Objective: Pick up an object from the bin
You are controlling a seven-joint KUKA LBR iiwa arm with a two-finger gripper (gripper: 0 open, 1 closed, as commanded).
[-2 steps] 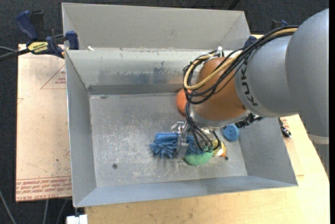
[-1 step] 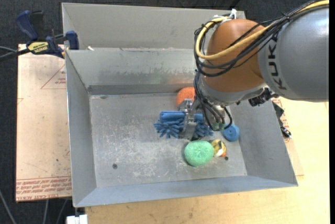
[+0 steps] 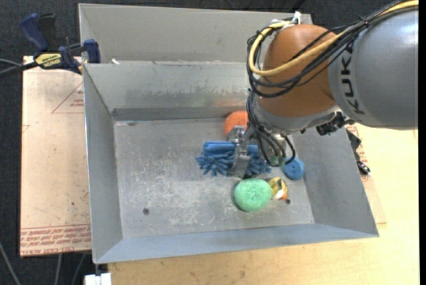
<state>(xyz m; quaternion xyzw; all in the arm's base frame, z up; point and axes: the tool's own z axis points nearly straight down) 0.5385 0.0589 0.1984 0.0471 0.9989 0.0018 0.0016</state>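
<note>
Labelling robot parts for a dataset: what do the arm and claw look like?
A rounded silver-grey arm with black KUKA lettering ends in an orange dome cover, looped by yellow and black cables. Below sits a small grey metal claw.

Arm link (image 3: 393,70): silver-grey, smooth rounded casing, with black KUKA lettering (image 3: 349,87) partly visible near its edge.
Wrist cover (image 3: 296,70): orange-brown, glossy, dome-shaped.
Cables (image 3: 261,57): yellow and black, looped across the cover and bundled beneath it.
Gripper (image 3: 241,156): small, grey metal, seemingly with dark fittings; detail unclear below the wrist.
</note>
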